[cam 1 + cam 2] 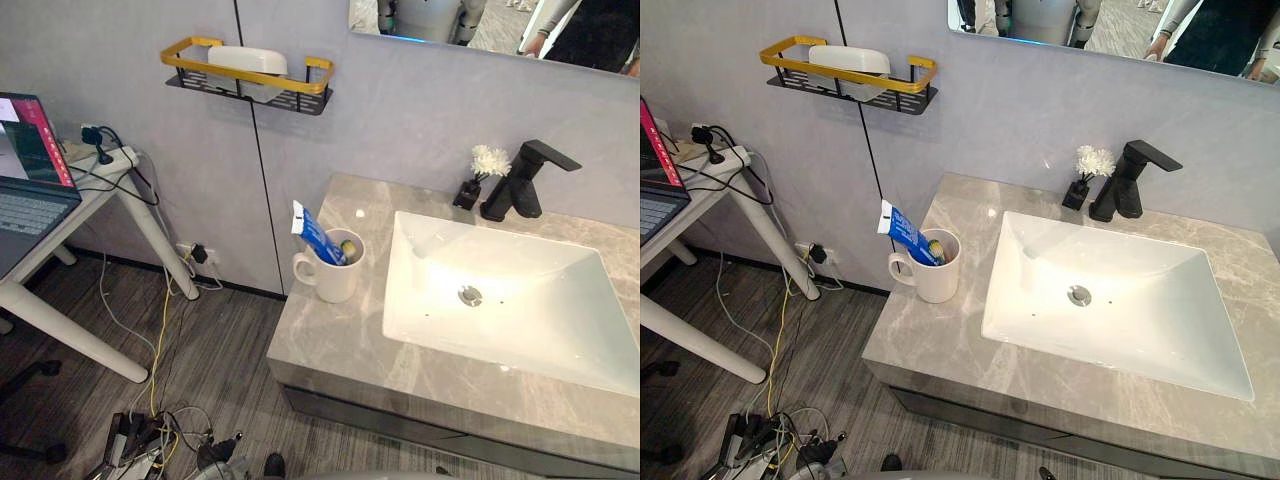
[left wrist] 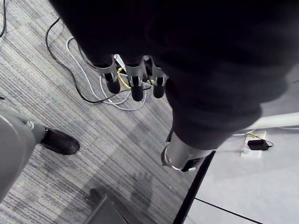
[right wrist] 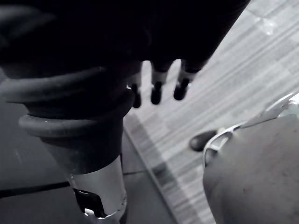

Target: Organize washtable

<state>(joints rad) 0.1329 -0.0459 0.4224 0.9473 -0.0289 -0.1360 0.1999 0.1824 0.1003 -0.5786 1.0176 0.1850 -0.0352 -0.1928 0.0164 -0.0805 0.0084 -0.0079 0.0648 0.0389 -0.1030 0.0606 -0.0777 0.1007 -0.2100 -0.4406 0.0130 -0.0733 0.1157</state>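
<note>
A white mug point(image 1: 330, 275) stands on the grey marble countertop point(image 1: 320, 345), left of the white sink point(image 1: 425, 300). A blue toothpaste tube point(image 1: 316, 236) leans out of the mug, beside a small green-yellow item I cannot identify. At the back, a black faucet point(image 1: 525, 180) rises next to a small black vase with a white flower point(image 1: 488, 160). My left hand point(image 2: 136, 86) hangs over the floor, fingers relaxed and holding nothing. My right hand point(image 3: 156, 91) also hangs low over the floor, fingers loose and holding nothing.
A gold-and-black wall shelf point(image 1: 300, 100) holds a white dish point(image 1: 247, 62) above and left of the counter. A white desk point(image 1: 60, 225) with a laptop point(image 1: 25, 170) stands at the left. Cables and a power strip point(image 1: 140, 440) lie on the floor below.
</note>
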